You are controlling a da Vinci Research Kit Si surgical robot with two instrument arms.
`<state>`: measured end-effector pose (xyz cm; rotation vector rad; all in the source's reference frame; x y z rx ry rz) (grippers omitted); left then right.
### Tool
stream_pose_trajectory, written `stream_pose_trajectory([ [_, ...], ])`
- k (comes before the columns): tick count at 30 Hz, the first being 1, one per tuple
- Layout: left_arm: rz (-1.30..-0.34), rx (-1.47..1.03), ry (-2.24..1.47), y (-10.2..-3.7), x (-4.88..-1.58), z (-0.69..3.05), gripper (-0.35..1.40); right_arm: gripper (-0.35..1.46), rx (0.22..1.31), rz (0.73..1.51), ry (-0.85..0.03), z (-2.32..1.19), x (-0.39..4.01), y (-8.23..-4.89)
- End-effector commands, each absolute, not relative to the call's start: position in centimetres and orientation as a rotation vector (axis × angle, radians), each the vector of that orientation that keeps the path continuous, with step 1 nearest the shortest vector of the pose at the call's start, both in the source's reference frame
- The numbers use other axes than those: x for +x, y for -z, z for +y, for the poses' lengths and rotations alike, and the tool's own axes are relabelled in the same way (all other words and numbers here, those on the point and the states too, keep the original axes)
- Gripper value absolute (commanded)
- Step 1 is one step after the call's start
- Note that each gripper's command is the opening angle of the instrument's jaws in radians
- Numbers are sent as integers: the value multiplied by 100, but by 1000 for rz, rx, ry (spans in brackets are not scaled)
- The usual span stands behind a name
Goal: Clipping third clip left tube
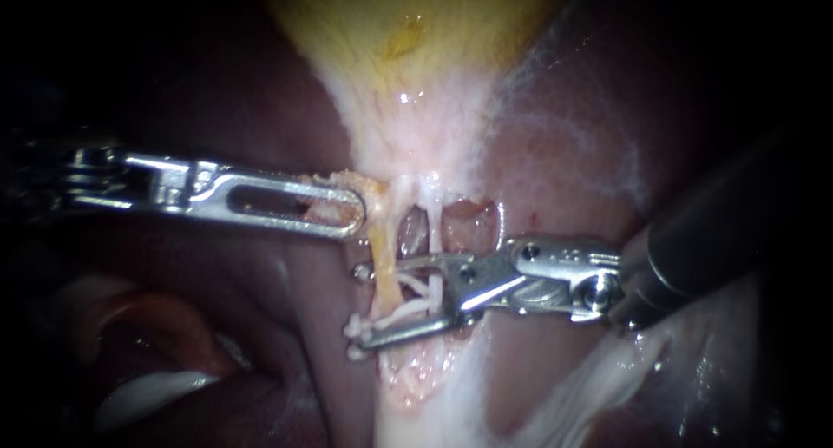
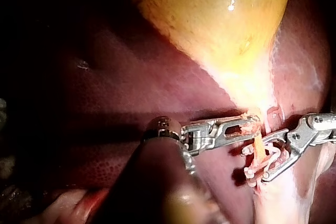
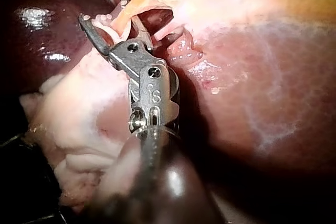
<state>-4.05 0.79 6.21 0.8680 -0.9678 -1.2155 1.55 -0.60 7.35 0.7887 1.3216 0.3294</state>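
The left tube (image 1: 383, 250) is a thin yellow-orange strand, stretched taut and running straight down from the neck of the gallbladder (image 1: 408, 31). White clips (image 1: 406, 313) cross its lower stretch, close together, their ends poking out sideways.

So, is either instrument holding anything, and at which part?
The left instrument grips the left tube at its upper end, under the gallbladder. The right instrument holds an open white clip around that tube, its jaws parted.

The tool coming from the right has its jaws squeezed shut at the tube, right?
Not quite. The right instrument is at the tube, but its jaws stand open, with a gap between them. The endoscope view shows it.
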Motion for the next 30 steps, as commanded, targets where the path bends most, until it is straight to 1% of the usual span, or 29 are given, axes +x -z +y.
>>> stream_pose_trajectory([
  [1,-968,869,1215,-623,-405,80,-35,46,797,1330,-336,-59,157,-736],
  [5,-968,870,1214,-625,-404,81,-35,45,812,1343,-356,-53,160,-734],
  [11,-968,870,1213,-627,-404,82,-35,38,834,1339,-378,-37,157,-726],
  [14,-968,871,1213,-628,-404,83,-35,35,843,1330,-410,-30,156,-721],
  [19,-968,871,1213,-628,-403,83,-35,32,850,1324,-439,-20,153,-716],
  [26,-968,871,1213,-628,-403,83,-35,27,878,1301,-497,-16,150,-720],
  [28,-968,871,1213,-628,-403,83,-35,22,879,1299,-504,-16,148,-721],
  [29,-968,871,1213,-628,-403,83,-35,16,887,1295,-514,-16,147,-721],
  [30,-968,871,1213,-628,-403,83,-35,2,896,1290,-522,-16,144,-721],
])
